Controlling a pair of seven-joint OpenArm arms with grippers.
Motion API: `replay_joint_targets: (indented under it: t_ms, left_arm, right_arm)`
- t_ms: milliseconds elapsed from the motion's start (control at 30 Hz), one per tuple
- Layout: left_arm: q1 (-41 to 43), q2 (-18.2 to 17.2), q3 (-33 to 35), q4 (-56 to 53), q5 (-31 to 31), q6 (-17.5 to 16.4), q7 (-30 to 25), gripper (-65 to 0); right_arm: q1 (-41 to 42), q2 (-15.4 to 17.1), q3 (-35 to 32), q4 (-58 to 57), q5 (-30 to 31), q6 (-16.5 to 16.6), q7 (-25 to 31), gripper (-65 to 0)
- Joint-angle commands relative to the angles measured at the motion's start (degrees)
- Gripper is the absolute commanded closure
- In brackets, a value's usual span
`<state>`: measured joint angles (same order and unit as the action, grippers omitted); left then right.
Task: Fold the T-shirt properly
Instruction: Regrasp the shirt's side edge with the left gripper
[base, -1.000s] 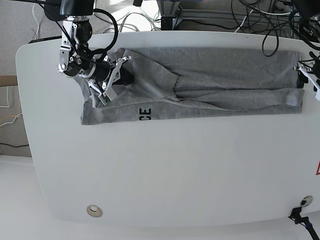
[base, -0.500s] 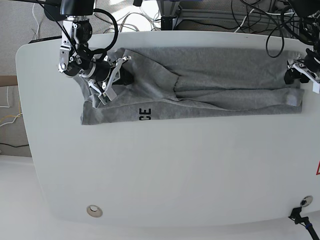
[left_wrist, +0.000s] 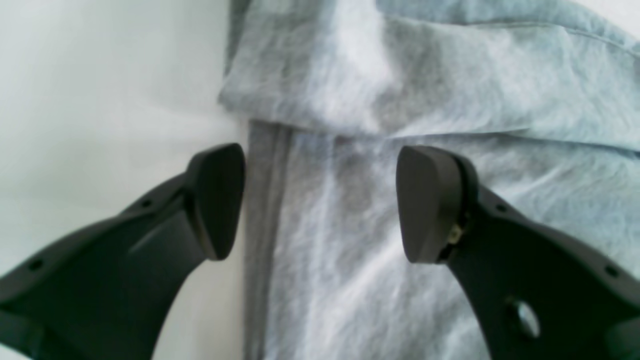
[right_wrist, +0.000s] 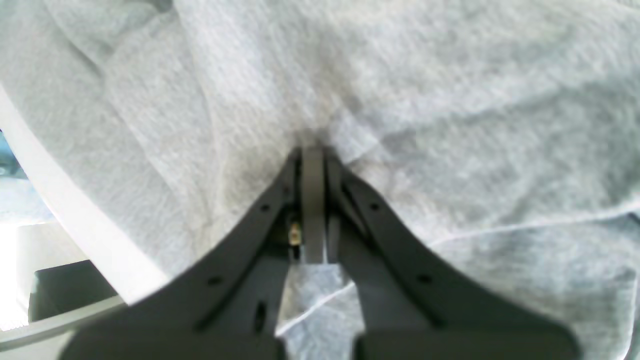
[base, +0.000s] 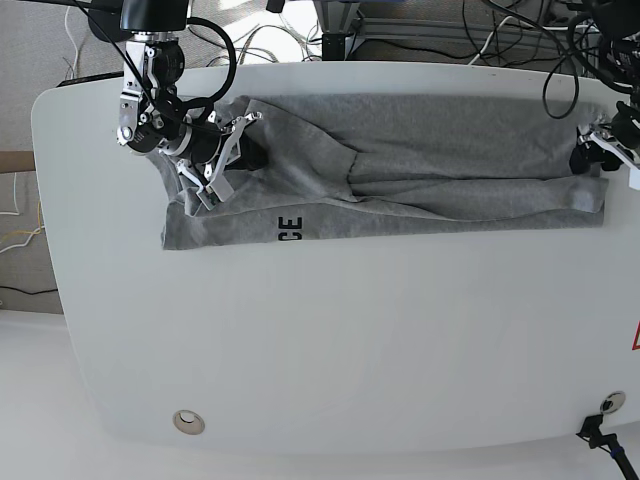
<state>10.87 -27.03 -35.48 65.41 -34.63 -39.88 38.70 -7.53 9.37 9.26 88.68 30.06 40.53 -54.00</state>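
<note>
**A:** Over the last second, your left end effector (base: 600, 148) came in from the tabletop's edge over the shirt's end, and its fingers spread as it went. The right end effector (base: 222, 150) and the cloth under it did not shift at all.

**B:** So what did you have at that moment?

**A:** In the left wrist view the left end effector (left_wrist: 320, 205) stood apart, empty, one fingertip (left_wrist: 216, 200) over bare tabletop (left_wrist: 100, 100) just beside the shirt's hemmed edge, the other over the fabric. I judged it was lining up to take that end. The right end effector (right_wrist: 312, 165) was pinched together on a gather of the T-shirt (right_wrist: 450, 125), near the tabletop's rim.

**B:** And the shirt itself?

**A:** The T-shirt (base: 420, 160) lay along the far side of the tabletop (base: 350, 350) as a long grey band, already doubled lengthwise, with a diagonal ridge and creases through its middle. The black letters "CE" (base: 290, 229) showed at the near edge. To my eye, you were partway through: the long fold was down, the crosswise folds not yet made.
</note>
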Motion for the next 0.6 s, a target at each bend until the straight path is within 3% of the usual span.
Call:
replay_joint_targets:
  t_ms: [0,400,567]
  left_arm:
    - [-0.02,-0.27,1.33,0.13,0.48,-0.12,1.70,-45.1]
    - [-3.18,1.84,1.95,0.22,0.21,-0.12,3.81,-45.1]
    - [-3.18,1.75,2.83,-0.13,-6.03,-0.12,4.86,-45.1]
  right_arm:
    - [-0.07,0.52,-0.07,0.06,-2.33,-0.53,-1.96,0.0]
    - [-0.25,0.52,-0.07,0.06,-2.33,-0.53,-1.96,0.0]
    - [-0.25,0.52,-0.07,0.06,-2.33,-0.53,-1.96,0.0]
